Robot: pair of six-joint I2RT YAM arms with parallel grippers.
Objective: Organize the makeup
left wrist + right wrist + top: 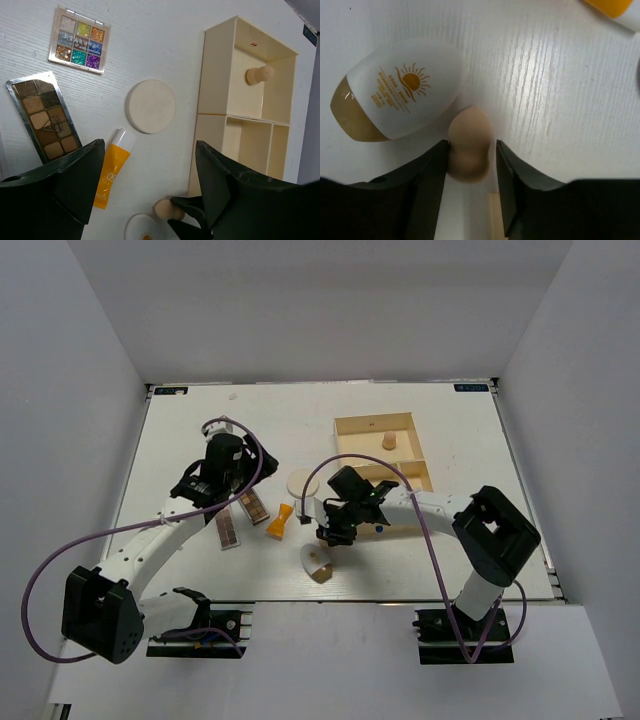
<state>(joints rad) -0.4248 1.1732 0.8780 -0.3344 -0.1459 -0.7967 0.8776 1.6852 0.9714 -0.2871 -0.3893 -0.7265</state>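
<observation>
Two arms are shown at work on the table [180, 420], read from left to right. At the left, the left gripper [149, 145] hangs with its fingers spread wide and nothing between them. Below it lie the small colourful palette [77, 40] and the far brown palette [252, 505], with the near brown palette [228, 530] beside the latter. Next come the orange tube [279, 522] and the cream disc [300, 482], both loose on the table. Right of these, the white egg-shaped item [400, 90] lies on its side, with the loose sponge [469, 135] just beside it. The right gripper [470, 145] is set down around that sponge, one finger on each flank. Contact is seen on one side at least, but whether the sponge is firmly clamped cannot be told. At the far right stands the box [375, 419], with the stowed sponge [389, 441] already in its large compartment.

The step in hand is judged to be the grasp of the loose sponge. A completed squeeze is called for next, then a lift clear of the egg-shaped item and a carry to the box, probably to the compartment of the stowed sponge.
</observation>
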